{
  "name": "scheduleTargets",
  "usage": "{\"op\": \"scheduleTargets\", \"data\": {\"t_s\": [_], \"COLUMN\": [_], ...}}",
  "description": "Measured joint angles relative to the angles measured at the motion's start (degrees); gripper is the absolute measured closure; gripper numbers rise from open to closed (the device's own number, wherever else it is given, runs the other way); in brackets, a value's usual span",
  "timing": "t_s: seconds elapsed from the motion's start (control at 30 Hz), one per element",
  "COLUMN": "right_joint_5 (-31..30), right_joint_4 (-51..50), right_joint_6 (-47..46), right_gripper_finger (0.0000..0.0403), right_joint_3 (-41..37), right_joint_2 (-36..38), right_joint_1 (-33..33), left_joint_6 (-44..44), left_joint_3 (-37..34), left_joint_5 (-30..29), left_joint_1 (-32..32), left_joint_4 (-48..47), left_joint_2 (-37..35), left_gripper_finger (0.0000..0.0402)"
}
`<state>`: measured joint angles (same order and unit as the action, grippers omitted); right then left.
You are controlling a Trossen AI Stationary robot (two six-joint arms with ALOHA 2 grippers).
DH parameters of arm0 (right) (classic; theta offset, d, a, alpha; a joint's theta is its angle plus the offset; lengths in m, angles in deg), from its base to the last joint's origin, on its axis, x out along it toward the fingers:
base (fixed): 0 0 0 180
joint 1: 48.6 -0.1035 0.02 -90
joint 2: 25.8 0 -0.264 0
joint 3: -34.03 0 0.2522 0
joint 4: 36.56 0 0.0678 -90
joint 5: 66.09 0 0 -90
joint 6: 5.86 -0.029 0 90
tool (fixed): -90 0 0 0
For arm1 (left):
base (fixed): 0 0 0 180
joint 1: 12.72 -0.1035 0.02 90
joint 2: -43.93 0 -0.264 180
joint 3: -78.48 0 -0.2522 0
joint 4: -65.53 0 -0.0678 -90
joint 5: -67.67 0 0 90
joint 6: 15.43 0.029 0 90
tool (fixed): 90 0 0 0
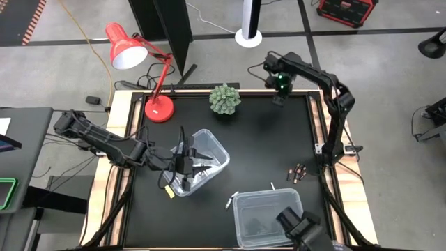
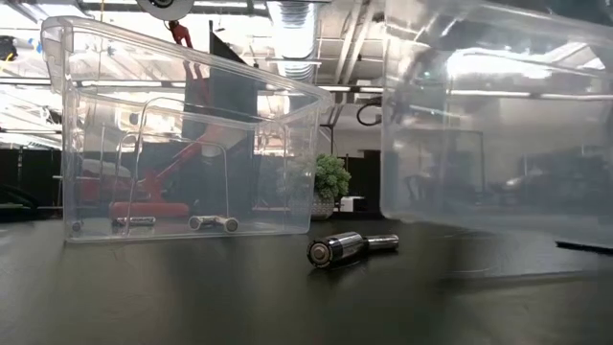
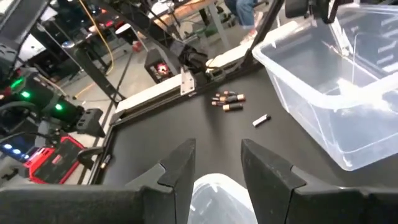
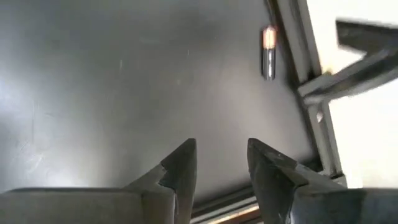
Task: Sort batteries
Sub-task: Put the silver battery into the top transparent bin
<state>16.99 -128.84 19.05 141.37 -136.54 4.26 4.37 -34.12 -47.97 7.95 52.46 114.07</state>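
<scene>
Left gripper [image 1: 187,167] over the bin [image 1: 216,150] by the counter's [image 1: 265,139] left edge, jaws parted, empty, right gripper [image 1: 279,97] at the far right corner, jaws parted, several batteries [image 4: 268,53] near that edge, middle bare.

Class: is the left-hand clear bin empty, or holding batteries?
Holding batteries: the left bin has two batteries lying on its floor.
</scene>
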Motion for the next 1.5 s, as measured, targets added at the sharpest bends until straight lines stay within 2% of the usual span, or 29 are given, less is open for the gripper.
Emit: {"op": "scheduleTargets", "data": {"t_s": [0.33, 0.43, 0.57, 0.67, 0.97, 1.23, 1.37, 1.5], "right_joint_5": [2.91, 6.34, 12.74, 13.6, 13.37, 13.21, 12.97, 10.39], "right_joint_4": [2.93, 3.32, 8.41, 13.8, 16.35, 17.26, 17.89, 17.89], "right_joint_6": [-0.23, -1.54, -3.51, -5.39, -9.53, -16.33, -20.67, -25.51], "right_gripper_finger": [0.0245, 0.0245, 0.0245, 0.0245, 0.0245, 0.0245, 0.0245, 0.0245], "right_joint_3": [0.29, 0.29, -0.97, -3.35, -9.57, -15.04, -17.25, -18.93], "right_joint_2": [6.88, 11.79, 20.5, 27.84, 43.58, 52.93, 56.33, 58.87], "right_joint_1": [-3.39, -5.25, -7.7, -9.71, -16.11, -22.54, -26.93, -31.76], "left_joint_6": [-0.82, -2.1, -4.25, -5.01, -5.14, -7.65, -16.48, -27.73], "left_joint_3": [-0.02, -0.02, -0.02, 0.08, 7.3, 17.48, 23.2, 24.73], "left_joint_5": [-0.23, 1.02, 5.8, 7.99, 12.72, 15.96, 13.93, 12.59], "left_joint_1": [-0.63, -2.23, -4.98, -5.35, 3.26, 9.84, 10.4, 11.28], "left_joint_4": [-1.76, -1.48, 0.21, 0.79, -7.61, -10.75, -17.34, -19.31], "left_joint_2": [-0.09, 1.12, 4.57, 6.66, 14.36, 28.21, 33.79, 37.59], "left_gripper_finger": [0.0278, 0.0278, 0.0278, 0.0278, 0.0278, 0.0274, 0.0248, 0.0209]}}
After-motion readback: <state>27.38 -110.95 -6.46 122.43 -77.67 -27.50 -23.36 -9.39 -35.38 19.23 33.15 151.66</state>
